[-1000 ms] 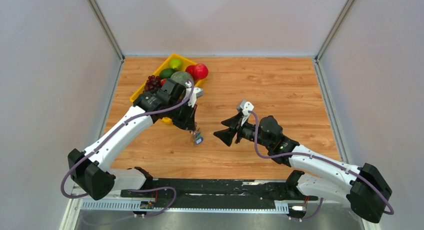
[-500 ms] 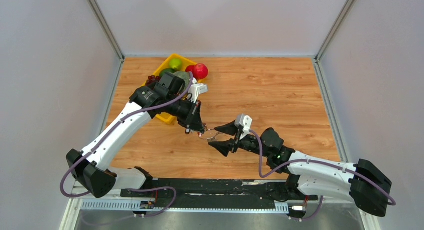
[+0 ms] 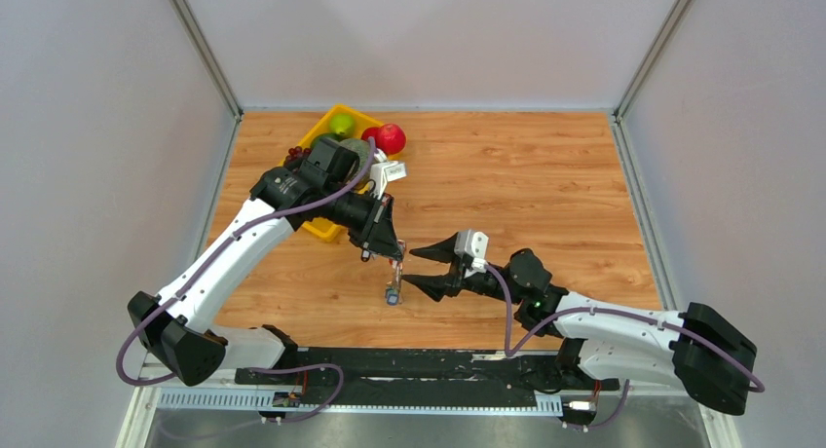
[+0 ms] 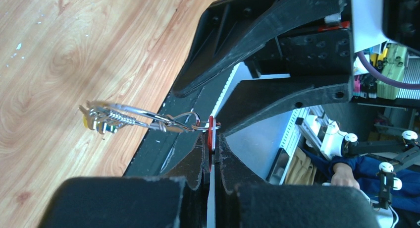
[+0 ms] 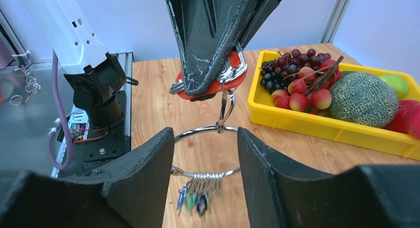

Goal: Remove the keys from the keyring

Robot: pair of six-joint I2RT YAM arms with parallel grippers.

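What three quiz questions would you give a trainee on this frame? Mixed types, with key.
1. What does the left gripper pinch? A) red tag B) a screw C) nothing
2. True or false: the right gripper is open, one finger on either side of the keyring.
3. Fill in: the keys hang at the ring's ___.
Key: 1 A. 2 true. 3 bottom.

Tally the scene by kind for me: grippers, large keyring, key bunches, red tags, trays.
Grippers: 2 (left gripper, right gripper)
Large keyring: 1
Key bunch: 1
Red tag: 1
Tray: 1
Total: 6
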